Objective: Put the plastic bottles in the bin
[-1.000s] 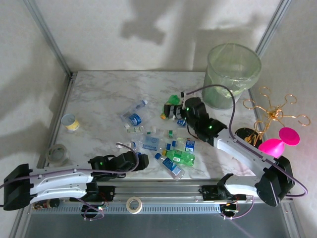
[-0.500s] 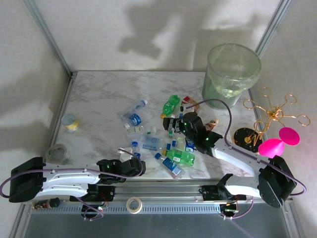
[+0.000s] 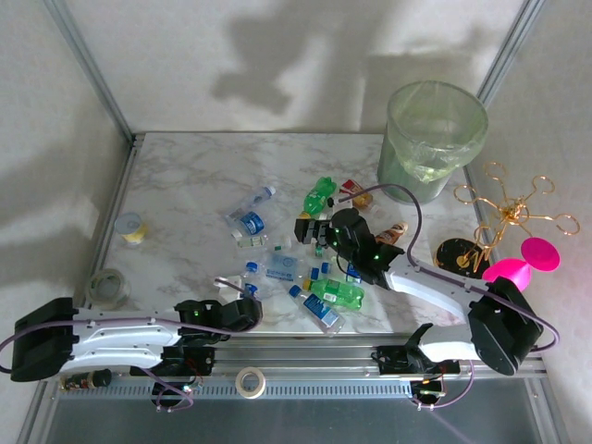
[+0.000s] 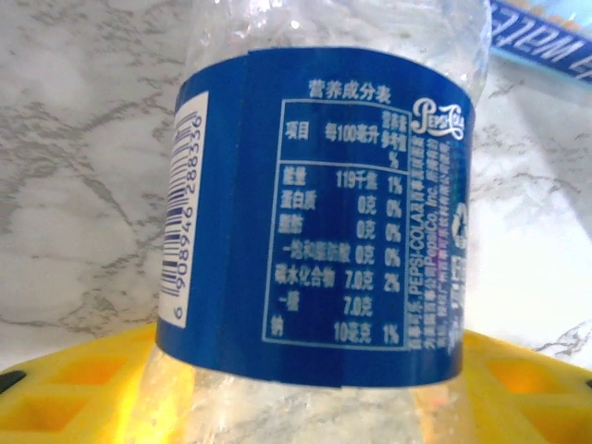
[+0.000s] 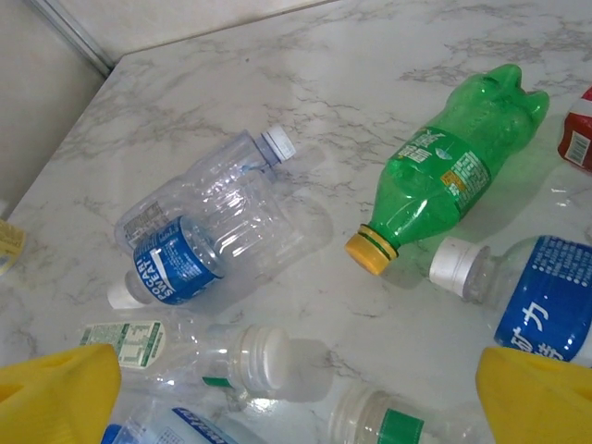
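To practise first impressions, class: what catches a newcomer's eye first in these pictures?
A jumble of plastic bottles, clear and green, litters the middle of the marble table. A tall bin with a green liner stands at its far right corner; a bright pink object sits beyond the right edge.

Top cam: fixed, high behind arm bases, looks down and forward over whole desk, bin at far right.
Left wrist cam: low, very close on blue-label bottle, marble desk behind, left-hand fingers along bottom edge.
Right wrist cam: higher, tilted down, faces left across desk toward far-left corner, right-hand fingers in lower corners.
Overlap, top and right wrist: green bottle, clear bottle pair, marble around them.
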Robot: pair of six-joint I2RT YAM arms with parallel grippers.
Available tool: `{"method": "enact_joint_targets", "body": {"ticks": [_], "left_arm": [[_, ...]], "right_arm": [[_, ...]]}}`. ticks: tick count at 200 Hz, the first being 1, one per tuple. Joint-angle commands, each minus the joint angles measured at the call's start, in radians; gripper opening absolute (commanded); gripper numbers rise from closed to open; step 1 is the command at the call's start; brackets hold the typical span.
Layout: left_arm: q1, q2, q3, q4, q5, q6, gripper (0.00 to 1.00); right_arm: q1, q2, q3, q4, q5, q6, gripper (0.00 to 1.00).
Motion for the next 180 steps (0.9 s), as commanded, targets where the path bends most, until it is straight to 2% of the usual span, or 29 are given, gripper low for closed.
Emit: {"method": "enact_joint_targets", "body": {"ticks": [1,34,70,95,116,132,180], "left_arm": [[0.037,-0.082,-0.011,-0.022,-0.114,-0.127,0.25],[0.139,-0.229,-0.011,0.005,-0.2,-0.071,0.0],[0.264,-0.353,-0.027,0.264,-0.197,0.108,0.0],[0.303,-0.368,-0.026,0.489,-0.196,0.244,0.0],[0.319,-0.326,-0.019,0.689,-0.183,0.386,0.0],[0.337,-0.272,-0.002,0.814,-0.119,0.479,0.0],[0.37,-0.102,0.09,0.975,0.074,0.616,0.0]], "right_arm": [[0.009,0.018,0.042,0.03,-0.006,0.025,0.99],[0.006,0.022,0.043,0.048,-0.01,0.027,0.99],[0.006,0.009,0.047,0.083,-0.02,0.017,0.99],[0.005,-0.008,0.05,0.127,-0.05,0.006,0.99],[0.004,-0.025,0.046,0.201,-0.107,-0.013,0.99],[0.003,-0.038,0.058,0.244,-0.149,-0.025,0.99],[0.004,-0.049,0.105,0.329,-0.299,-0.044,0.99]]}}
